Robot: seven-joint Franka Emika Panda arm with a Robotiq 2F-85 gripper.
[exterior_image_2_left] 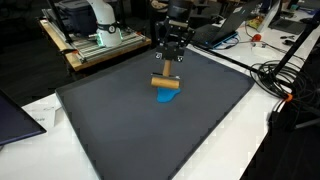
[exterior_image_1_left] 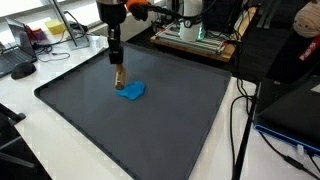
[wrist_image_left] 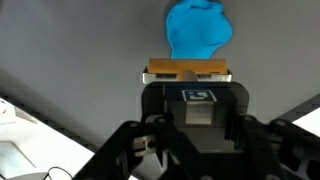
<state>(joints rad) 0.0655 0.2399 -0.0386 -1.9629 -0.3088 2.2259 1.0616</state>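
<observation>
Gripper (exterior_image_2_left: pixel 170 68) is closed on the handle of a tan wooden roller (clear in the wrist view, roller (wrist_image_left: pixel 187 70) sits crosswise beyond the fingertips, gripper (wrist_image_left: pixel 187 82) comes in from the bottom of that view). The arm points straight down, and the roller is at the very tip of the tool (exterior_image_1_left: pixel 118 68).

A blue crumpled lump (exterior_image_2_left: pixel 168 97) lies directly below the roller's front edge. It's soft-looking (cloth or putty, can't tell). In the wrist view the lump (wrist_image_left: pixel 198 30) is just ahead of the fingertips and right against the roller. Can't tell if the two are touching or a hair apart. In an exterior view the roller (exterior_image_1_left: pixel 119 79) shows end-on as a narrow upright shape, with the lump (exterior_image_1_left: pixel 132 91) at its foot, off to one side.

Both are over a dark grey mat (exterior_image_1_left: pixel 150 130) with a raised rim, which spreads out under the tool on all sides (exterior_image_2_left: pixel 120 130). The mat rests on a white table (exterior_image_1_left: pixel 222 150). Black cables (exterior_image_2_left: pixel 275 75) are well away from the tool, past the mat's edge.
</observation>
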